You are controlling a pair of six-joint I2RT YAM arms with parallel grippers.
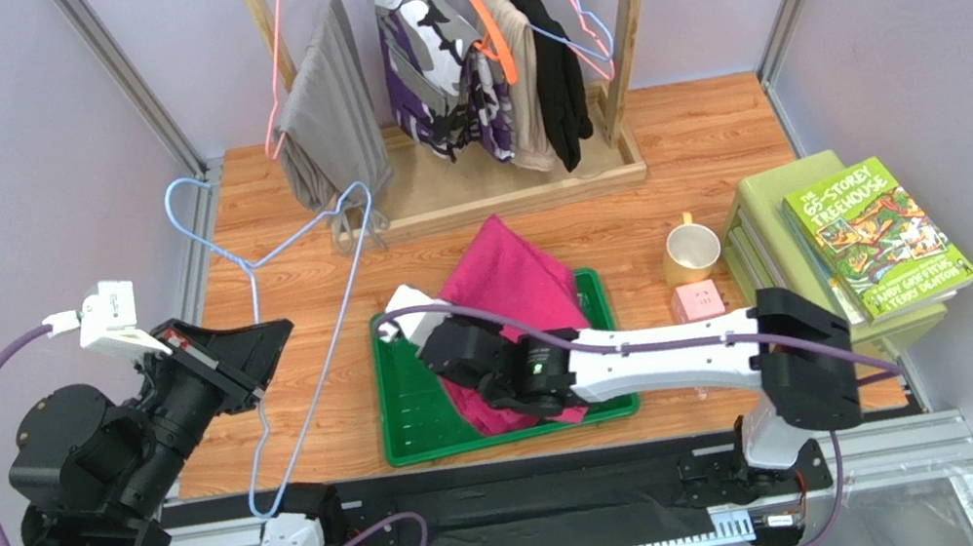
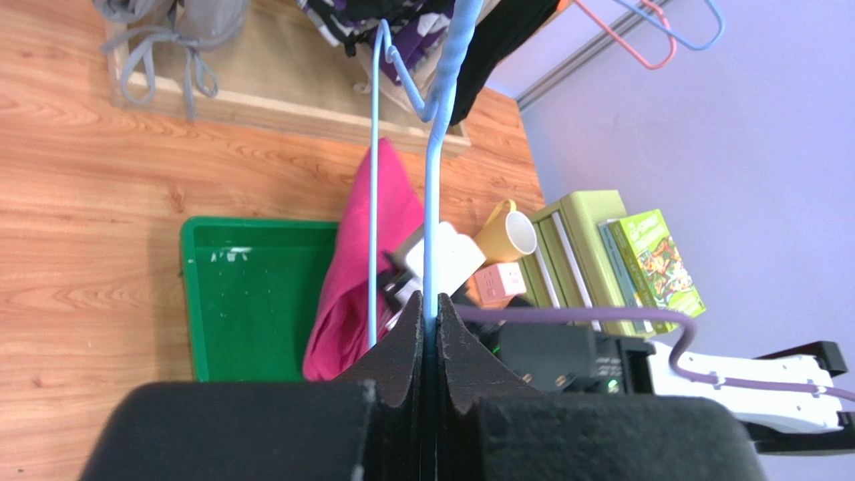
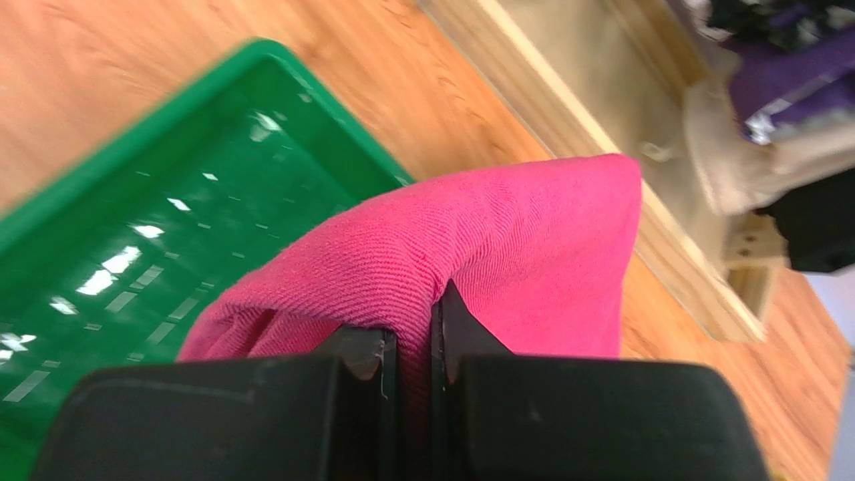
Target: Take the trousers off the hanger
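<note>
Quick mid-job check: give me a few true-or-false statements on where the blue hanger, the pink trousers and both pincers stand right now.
1. The left pincer is shut on the blue hanger. True.
2. The pink trousers hang on that hanger. False: they are apart from it, over the green tray.
3. The right pincer is open. False: it is shut on the trousers.
4. A yellow mug stands to the right of the tray. True.
</note>
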